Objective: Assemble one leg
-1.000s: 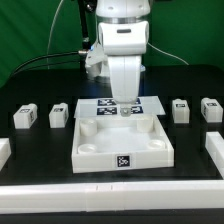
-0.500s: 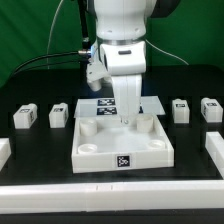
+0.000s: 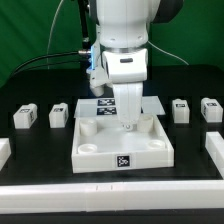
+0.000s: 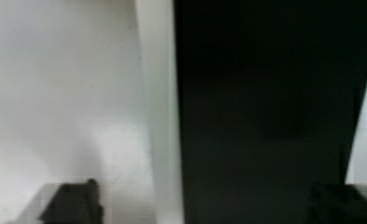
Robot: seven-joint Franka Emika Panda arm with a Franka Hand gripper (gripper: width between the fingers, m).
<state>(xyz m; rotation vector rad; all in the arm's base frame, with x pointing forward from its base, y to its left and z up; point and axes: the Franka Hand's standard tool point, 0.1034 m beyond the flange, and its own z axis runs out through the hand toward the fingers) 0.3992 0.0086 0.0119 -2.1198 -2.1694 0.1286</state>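
Note:
Four small white tagged legs stand on the black table: two on the exterior view's left (image 3: 25, 117) (image 3: 60, 115) and two on its right (image 3: 180, 110) (image 3: 211, 109). The large white square panel (image 3: 100, 148) lies in the middle. My gripper (image 3: 127, 124) hangs low at the panel's far edge, well away from every leg. In the wrist view the gripper (image 4: 212, 205) is open and holds nothing. Its dark fingertips (image 4: 73, 204) stand wide apart, with blurred white panel surface (image 4: 64, 100) on one side and black table on the other.
The marker board (image 3: 98, 103) lies behind the panel, partly hidden by the arm. A long white bar (image 3: 110, 190) runs along the front edge. White blocks sit at the exterior view's far left (image 3: 3, 152) and far right (image 3: 215, 150).
The arm has come down and shifted slightly toward the exterior camera, bringing the gripper from above the marker board to the panel's far edge. Legs and panel have not moved.

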